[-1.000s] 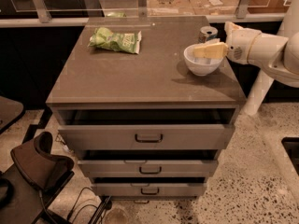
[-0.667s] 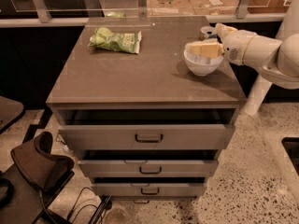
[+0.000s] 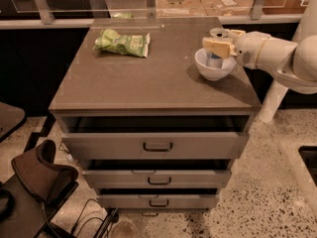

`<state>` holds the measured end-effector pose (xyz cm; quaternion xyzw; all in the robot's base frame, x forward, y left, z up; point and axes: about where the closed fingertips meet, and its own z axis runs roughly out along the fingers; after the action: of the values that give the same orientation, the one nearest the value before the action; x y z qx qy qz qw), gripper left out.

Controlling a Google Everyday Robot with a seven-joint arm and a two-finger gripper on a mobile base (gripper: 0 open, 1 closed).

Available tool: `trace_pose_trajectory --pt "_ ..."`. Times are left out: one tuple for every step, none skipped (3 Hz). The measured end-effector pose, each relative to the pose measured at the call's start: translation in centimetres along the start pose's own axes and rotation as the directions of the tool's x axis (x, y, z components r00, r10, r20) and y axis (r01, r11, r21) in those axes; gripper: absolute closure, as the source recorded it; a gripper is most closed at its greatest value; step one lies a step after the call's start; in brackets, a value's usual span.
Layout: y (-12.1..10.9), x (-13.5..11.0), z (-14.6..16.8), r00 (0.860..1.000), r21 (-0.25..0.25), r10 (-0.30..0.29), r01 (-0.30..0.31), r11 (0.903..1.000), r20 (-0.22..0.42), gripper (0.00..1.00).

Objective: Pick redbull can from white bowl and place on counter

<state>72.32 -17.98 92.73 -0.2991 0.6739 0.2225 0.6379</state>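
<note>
While it stands upright inside the white bowl (image 3: 213, 74), the redbull can (image 3: 214, 59) shows its silver top above the rim and a strip of blue side lower down. The bowl sits on the counter (image 3: 148, 81) close to the right edge, toward the far right corner. The gripper (image 3: 218, 38) is at the can's upper part, reaching in from beyond the right edge, with its pale yellow near side crossing in front of the can just under the top. Whether it has closed on the can or only surrounds it, I cannot tell. The white arm (image 3: 277, 53) behind it runs off to the right. A green snack bag (image 3: 122, 42) lies near the far edge, toward the far left corner, well apart from the bowl. Below the front edge, the top drawer (image 3: 157, 145) is pulled partly out
</note>
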Motion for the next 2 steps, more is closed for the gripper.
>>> trace_pose_trajectory --pt "0.20 -0.03 0.25 1.000 -0.005 0.000 0.000 1.0000 0.001 0.88" --pt "0.38 -0.06 0.46 1.000 -0.009 0.000 0.000 1.0000 0.001 1.00"
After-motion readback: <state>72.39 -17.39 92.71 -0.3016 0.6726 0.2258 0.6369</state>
